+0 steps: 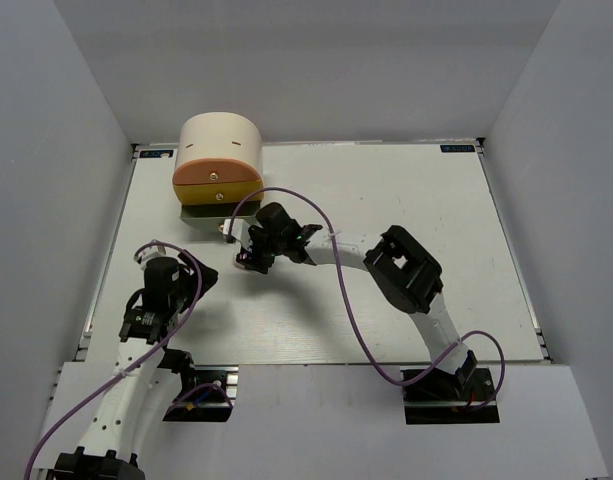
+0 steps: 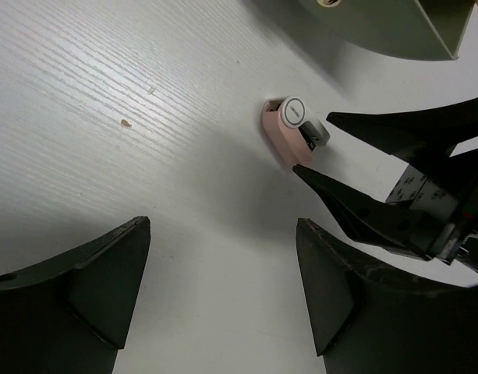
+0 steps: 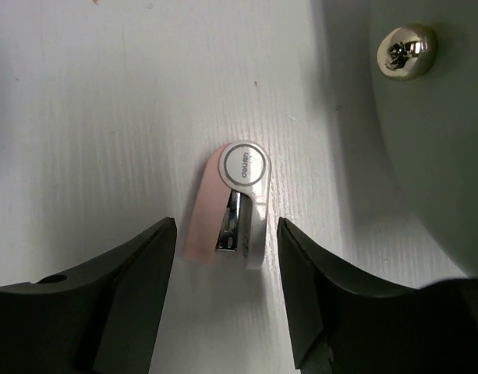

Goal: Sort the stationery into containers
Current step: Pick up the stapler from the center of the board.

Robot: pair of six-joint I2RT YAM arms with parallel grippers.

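Right wrist: pink-and-white piece (image 3: 237,204) lies on tabletop (image 3: 83,117) close by the drawer unit (image 1: 221,140) | right hand (image 3: 226,234) wide, straddling the piece | left hand (image 2: 221,249) wide, holding nothing

Drawer unit (image 1: 219,150) at far left of table (image 1: 406,200), tiny piece (image 3: 231,206) lying just before it, between fingers of right gripper (image 3: 226,234)

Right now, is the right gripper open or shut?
Open. The right gripper has its fingers apart, with the pink piece on the table between them.
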